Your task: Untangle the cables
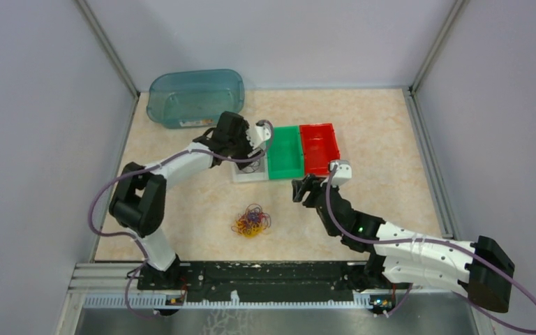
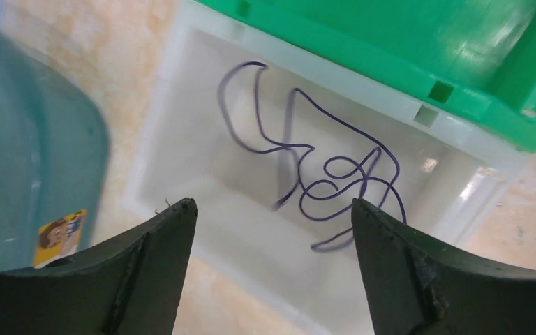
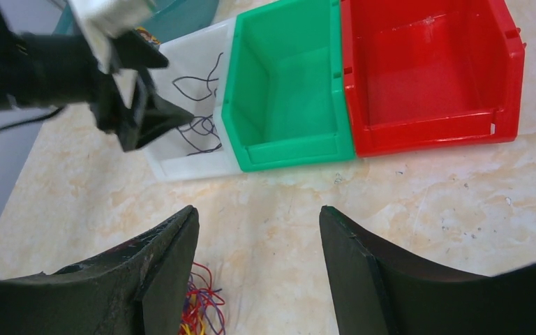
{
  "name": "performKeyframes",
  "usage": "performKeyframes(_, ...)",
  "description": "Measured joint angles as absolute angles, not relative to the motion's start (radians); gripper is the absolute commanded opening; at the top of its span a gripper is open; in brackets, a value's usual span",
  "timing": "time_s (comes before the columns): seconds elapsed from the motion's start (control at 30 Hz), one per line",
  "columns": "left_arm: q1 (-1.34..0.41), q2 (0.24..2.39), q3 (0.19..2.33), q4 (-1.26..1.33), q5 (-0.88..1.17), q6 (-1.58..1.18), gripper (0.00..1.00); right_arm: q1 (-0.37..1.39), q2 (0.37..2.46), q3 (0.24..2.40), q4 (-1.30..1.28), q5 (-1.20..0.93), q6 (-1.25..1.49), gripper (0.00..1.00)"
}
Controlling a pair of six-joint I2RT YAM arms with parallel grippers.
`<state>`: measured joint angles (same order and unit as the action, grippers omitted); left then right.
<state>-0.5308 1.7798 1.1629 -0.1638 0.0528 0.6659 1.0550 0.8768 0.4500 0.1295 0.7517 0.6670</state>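
Three open bins sit in a row on the table (image 1: 391,139). A teal tub (image 1: 195,98) stands beyond them, off to the outer left of the left gripper (image 2: 272,209). The red bin (image 3: 429,136) and the green bin (image 3: 293,150) lie ahead of the right gripper (image 3: 258,213), and neither shows any cable inside. The white bin (image 2: 181,105) touches the green one and lies straight under and ahead of the left fingers.

Both grippers have their fingers spread wide with nothing between them. The left one hangs just above the white bin, while the right one hovers over bare table, on the near side of the bins.

The tangle (image 1: 251,222) of red, yellow and purple cables lies on the table. It is behind and below the right fingers, toward their left, and only its edge shows at the bottom of the right wrist view. It is a roundish clump with no clear long axis. From above it lies between the two grippers, and the right one looks slightly nearer. Being free, that arm would probably reach it by drawing back and to its left.

One purple cable (image 2: 279,149) already lies loose in the white bin. It loops from far left to near right across the gap between the left fingers, touching neither of them.
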Motion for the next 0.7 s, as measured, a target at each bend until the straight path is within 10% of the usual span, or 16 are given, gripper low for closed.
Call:
performKeyframes(0.4, -0.509, 1.488, 1.295, -0.452, 0.288, 0.696, 1.00, 1.048, 0.864, 0.438, 0.131, 0.705, 0.650, 0.68)
performKeyframes(0.7, -0.543, 1.285, 0.972, -0.687, 0.469, 0.805, 0.90, 1.039, 0.883, 0.440, 0.126, 0.618, 0.621, 0.68)
